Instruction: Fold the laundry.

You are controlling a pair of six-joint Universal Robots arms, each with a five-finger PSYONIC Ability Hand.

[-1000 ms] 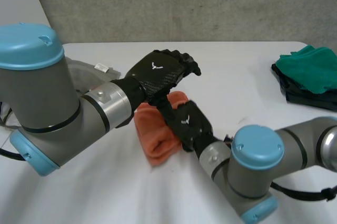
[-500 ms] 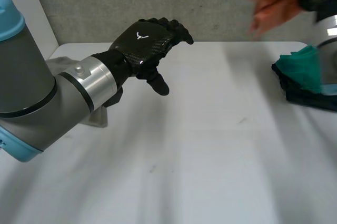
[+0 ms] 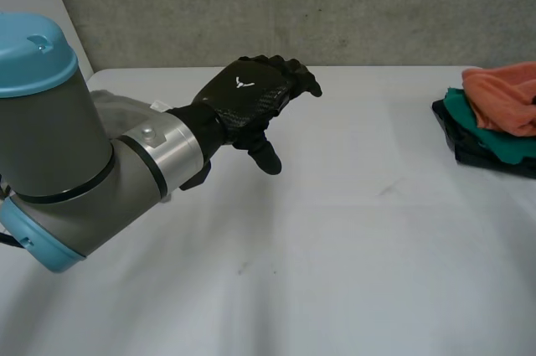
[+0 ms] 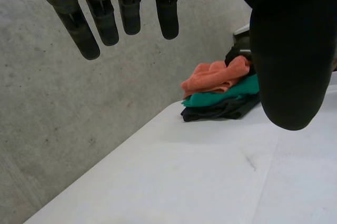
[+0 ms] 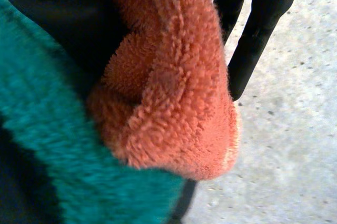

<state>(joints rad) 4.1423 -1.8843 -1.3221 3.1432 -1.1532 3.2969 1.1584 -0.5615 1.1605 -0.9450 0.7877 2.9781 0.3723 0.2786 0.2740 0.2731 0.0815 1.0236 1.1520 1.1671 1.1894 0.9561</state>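
A folded orange fleece cloth (image 3: 502, 96) lies on top of a pile at the table's far right, over a green cloth (image 3: 494, 142) and a dark cloth (image 3: 477, 155). In the right wrist view my right hand (image 5: 258, 29) is shut on the orange cloth (image 5: 168, 92), which bulges out between its thumb and fingers just above the green cloth (image 5: 47, 139). My left hand (image 3: 251, 96) hovers open over the table's middle left and holds nothing. Past its straight fingers (image 4: 105, 18), the left wrist view shows the pile with the orange cloth (image 4: 216, 76) on top.
The white table (image 3: 352, 230) stretches bare between my left hand and the pile. A pale grey cloth (image 3: 117, 109) lies behind my left forearm. A concrete wall (image 3: 335, 4) runs along the table's far edge.
My right hand has carried the orange cloth from the table's middle up and over to the pile at the far right. My left hand has stayed open, shifting only slightly.
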